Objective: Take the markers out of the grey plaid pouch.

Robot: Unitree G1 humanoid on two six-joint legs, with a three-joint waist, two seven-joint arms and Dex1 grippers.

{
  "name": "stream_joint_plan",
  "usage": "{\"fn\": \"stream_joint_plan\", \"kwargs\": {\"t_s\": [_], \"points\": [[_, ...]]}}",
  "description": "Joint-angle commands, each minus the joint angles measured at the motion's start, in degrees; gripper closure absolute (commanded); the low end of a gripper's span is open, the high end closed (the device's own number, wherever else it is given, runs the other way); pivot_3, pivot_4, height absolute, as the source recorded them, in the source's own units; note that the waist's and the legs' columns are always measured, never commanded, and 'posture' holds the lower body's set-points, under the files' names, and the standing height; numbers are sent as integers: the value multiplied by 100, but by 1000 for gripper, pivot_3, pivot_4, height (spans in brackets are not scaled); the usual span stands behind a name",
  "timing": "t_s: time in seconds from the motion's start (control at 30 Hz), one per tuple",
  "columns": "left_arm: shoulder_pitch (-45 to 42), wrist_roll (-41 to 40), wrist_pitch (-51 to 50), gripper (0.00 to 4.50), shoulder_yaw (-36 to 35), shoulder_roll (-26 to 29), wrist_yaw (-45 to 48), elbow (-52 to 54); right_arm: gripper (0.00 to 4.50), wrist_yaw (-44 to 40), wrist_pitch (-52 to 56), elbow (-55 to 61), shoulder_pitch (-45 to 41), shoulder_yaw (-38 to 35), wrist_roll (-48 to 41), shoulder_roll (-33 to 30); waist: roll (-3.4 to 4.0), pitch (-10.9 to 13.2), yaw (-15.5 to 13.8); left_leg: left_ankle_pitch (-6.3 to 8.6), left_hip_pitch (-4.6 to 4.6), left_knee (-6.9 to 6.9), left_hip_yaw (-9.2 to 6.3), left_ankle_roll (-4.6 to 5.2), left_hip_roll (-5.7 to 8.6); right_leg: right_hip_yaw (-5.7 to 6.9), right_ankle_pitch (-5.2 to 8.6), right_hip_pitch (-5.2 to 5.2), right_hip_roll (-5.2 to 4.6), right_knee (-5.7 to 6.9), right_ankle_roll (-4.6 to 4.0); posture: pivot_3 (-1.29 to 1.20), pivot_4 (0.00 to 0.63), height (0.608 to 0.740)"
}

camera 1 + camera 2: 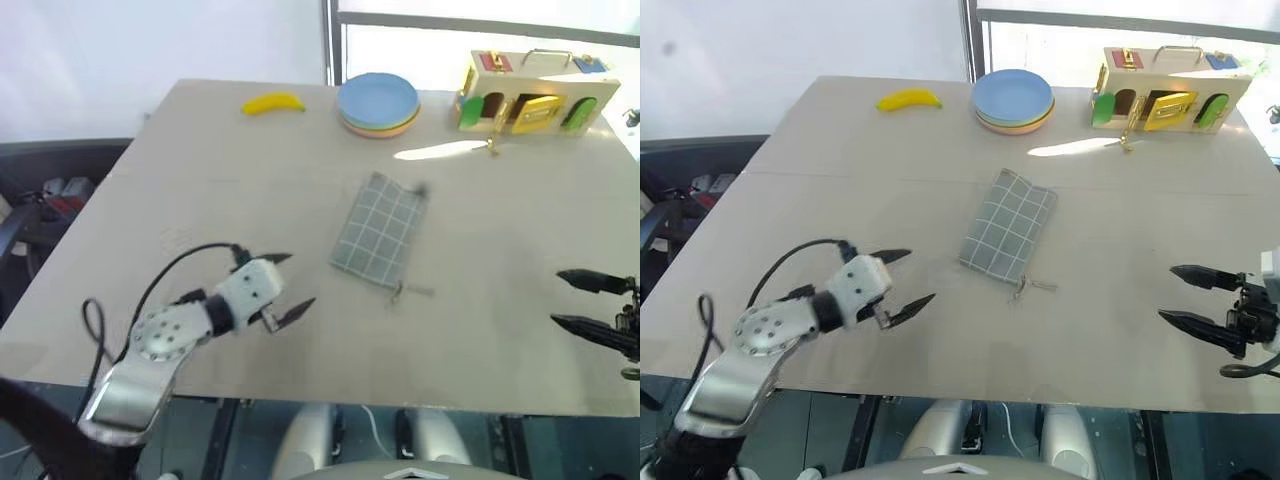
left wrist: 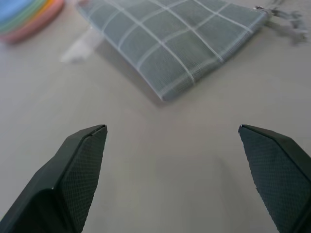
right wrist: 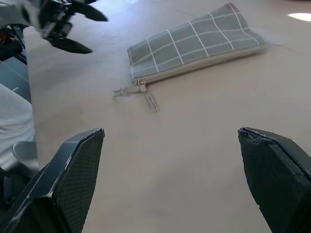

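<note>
We see a pale beige table (image 1: 840,220) carrying a few things. Near its middle lies the grey plaid pouch (image 1: 1008,224), flat, its zipper cord (image 1: 1032,286) trailing toward the near edge. Along the far edge sit a yellow banana (image 1: 908,99), a stack of coloured plates (image 1: 1013,100) and a wooden latch box (image 1: 1162,90).

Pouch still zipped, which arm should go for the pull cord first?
Probably the right tool: the cord trails from the pouch corner toward its side. The left tool, also open, faces the pouch's long side.
</note>
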State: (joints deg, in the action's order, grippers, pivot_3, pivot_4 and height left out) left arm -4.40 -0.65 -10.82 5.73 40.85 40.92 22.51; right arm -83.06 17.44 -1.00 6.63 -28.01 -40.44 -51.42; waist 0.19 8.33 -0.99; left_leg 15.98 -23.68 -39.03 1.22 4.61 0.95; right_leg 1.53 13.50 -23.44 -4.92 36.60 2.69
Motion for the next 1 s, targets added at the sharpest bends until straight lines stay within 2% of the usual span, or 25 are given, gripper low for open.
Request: {"fn": "stream_joint_plan", "kwargs": {"t_s": [0.03, 0.17, 0.27, 0.47, 0.6, 0.7, 0.83, 0.87, 0.93, 1.0], "points": [[-716, 896, 1052, 0, 625, -127, -202, -826, 25, 50, 16, 244, -31, -200, -175, 29, 1, 0, -8, 0, 2, 0, 0, 0, 1, 0, 0, 1, 0, 0, 0, 0, 150, 740], [-1160, 1534, 1993, 0, 1238, -502, -476, -1630, 25, 169, 75, 401, 46, -334, -290, 71, 0, 0, -1, -7, -5, 1, 2, -10, 3, -1, -2, -3, 0, -6, 5, 0, 150, 740], [-1241, 1482, 2202, 0, 1406, -822, -454, -1751, 25, 197, 103, 496, 180, -441, -335, 75, 0, 0, -26, -9, -7, 3, 2, -13, 4, -1, -2, -3, 0, -10, 6, 0, 150, 740], [-1333, 1771, 2875, 0, 1736, -944, -370, -1871, 25, 316, 136, 684, 405, -588, -382, 145, 0, -1, -39, -7, -7, 3, 2, -11, 4, 0, -2, -3, -2, -9, 6, 0, 150, 740], [-1543, 2666, 3313, 0, 2021, -1029, -832, -2225, 25, 387, 160, 817, 520, -627, -413, 219, 1, -2, -60, 4, -5, -1, 2, 9, 4, -1, -3, -1, -3, -5, 6, 0, 150, 740], [-1867, 3753, 3534, 0, 2432, -1190, -1423, -2674, 25, 428, 217, 921, 655, -692, -453, 256, 6, -6, -135, 5, -2, -11, 2, 11, 5, -1, -3, 2, -2, 2, 6, 0, 150, 740], [-2117, 4647, 3392, 0, 2742, -1386, -1961, -3069, 25, 465, 304, 1045, 747, -760, -501, 250, 12, -28, -176, 5, 3, -20, 2, 13, 10, 0, -3, 11, -5, 7, 7, 0, 150, 740], [-2162, 4763, 3264, 391, 2746, -1457, -2058, -3157, 0, 478, 327, 1072, 761, -772, -517, 241, 12, -31, -174, 5, 6, -23, 2, 14, 10, -1, -3, 14, -6, 9, 7, 0, 150, 740], [-2222, 4926, 3105, 814, 2748, -1535, -2184, -3272, 0, 496, 355, 1111, 786, -789, -538, 233, 14, -33, -172, 5, 11, -25, 2, 14, 10, -1, -3, 18, -6, 11, 7, 0, 150, 740], [-2279, 5048, 2844, 1764, 2677, -1642, -2319, -3411, 0, 493, 370, 1130, 827, -823, -544, 236, 13, -33, -148, 4, 13, -27, 1, 15, 9, -1, -4, 19, -5, 16, 8, 0, 150, 740]]}}
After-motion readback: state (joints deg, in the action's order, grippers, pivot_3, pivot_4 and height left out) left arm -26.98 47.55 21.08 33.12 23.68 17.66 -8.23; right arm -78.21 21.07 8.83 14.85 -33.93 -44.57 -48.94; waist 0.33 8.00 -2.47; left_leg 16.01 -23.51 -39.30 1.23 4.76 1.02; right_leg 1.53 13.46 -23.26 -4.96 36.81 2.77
